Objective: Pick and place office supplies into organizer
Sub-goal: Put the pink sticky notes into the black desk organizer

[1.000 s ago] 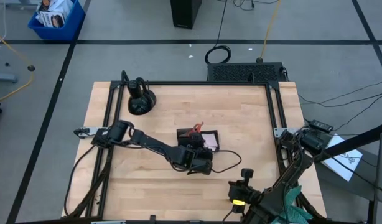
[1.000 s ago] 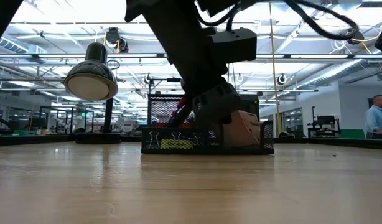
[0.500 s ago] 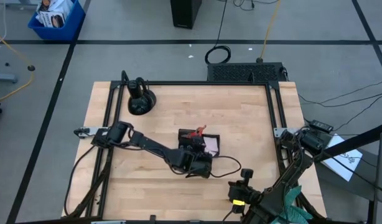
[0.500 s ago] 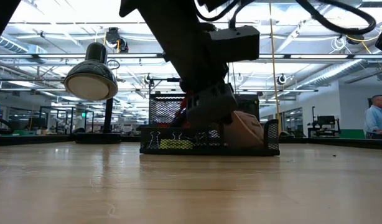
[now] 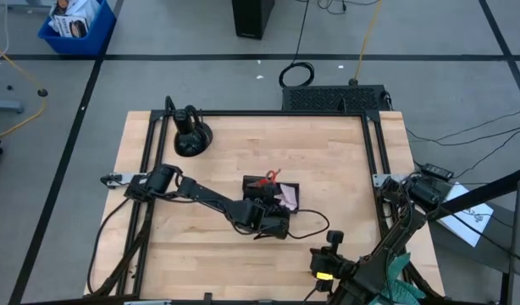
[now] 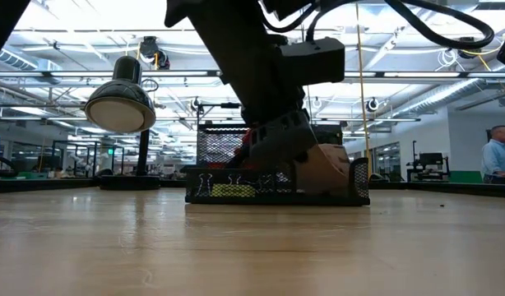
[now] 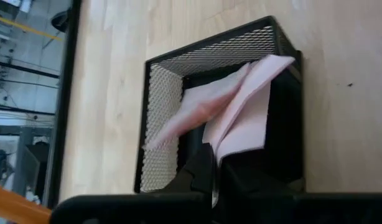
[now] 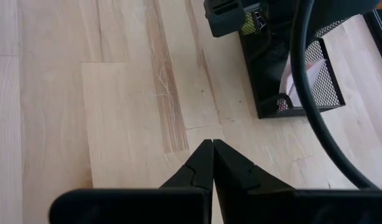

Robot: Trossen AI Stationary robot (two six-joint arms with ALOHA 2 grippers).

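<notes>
Since the earlier frame my left gripper (image 7: 209,163) had pinched shut on the pink notepad (image 7: 231,106), crumpling it in the organizer (image 7: 163,112). Its sheets looked light and floppy; I'd have gripped the bound edge. The right gripper (image 8: 211,155) sat closed, empty.

A light wooden table (image 5: 328,161) in a black frame stands on a grey floor (image 5: 158,76) crossed by dark lines, with a blue bin (image 5: 76,25) near one corner. Beyond it lies a large hall with bright ceiling strip lights (image 6: 63,37), and a person (image 6: 499,156) stands at the far side.
</notes>
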